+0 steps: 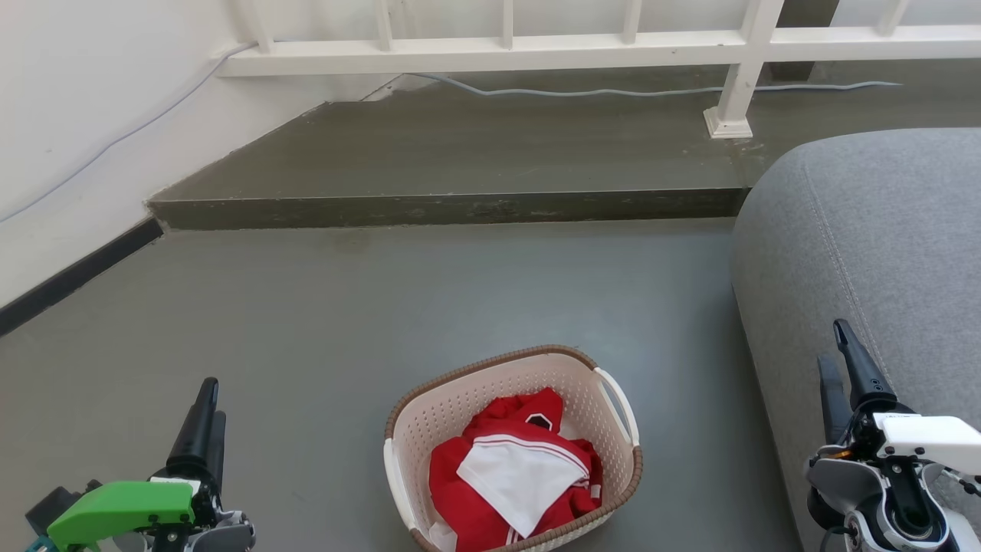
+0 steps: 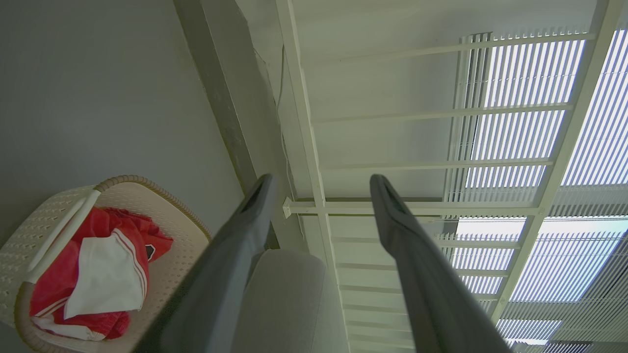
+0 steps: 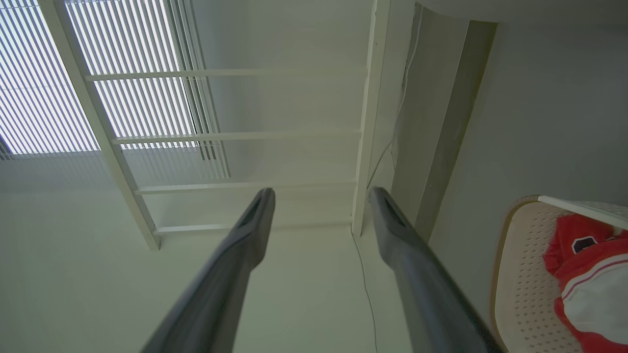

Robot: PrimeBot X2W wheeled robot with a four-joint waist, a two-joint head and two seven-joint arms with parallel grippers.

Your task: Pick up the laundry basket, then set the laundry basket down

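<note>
- Two grippers show in the head view, one on each side of the basket point(image 1: 460, 406) and both well apart from it; neither touches it.
- The basket stands on the grey floor point(image 1: 345, 307) at the bottom middle of the head view, between the grippers; it sits upright, brown rim on top, with one white handle point(image 1: 617, 402) on its right side and another on its left.
- Red and white clothes point(image 1: 513, 475) lie crumpled inside the basket; a white piece lies on top of the red.
- The left gripper point(image 1: 211, 406) is at the lower left, fingers pointing up the view; in the left wrist view its fingers stand wide apart with nothing between them, and the basket lies off to the lower left of that view.
- The right gripper point(image 1: 833, 345) is at the lower right, in front of the sofa point(image 1: 866, 230); in the right wrist view its fingers are likewise spread and hold nothing, and the basket shows at the lower right edge of that view.
- The sofa is grey and lies to the right of the basket, near it but apart.
- Beyond the basket a low step point(image 1: 460, 153) rises from the floor; a white railing point(image 1: 536, 50) runs along its far side, and a pale cable point(image 1: 613, 92) lies on the step below the railing.
- A white wall point(image 1: 92, 92) closes the left side.
</note>
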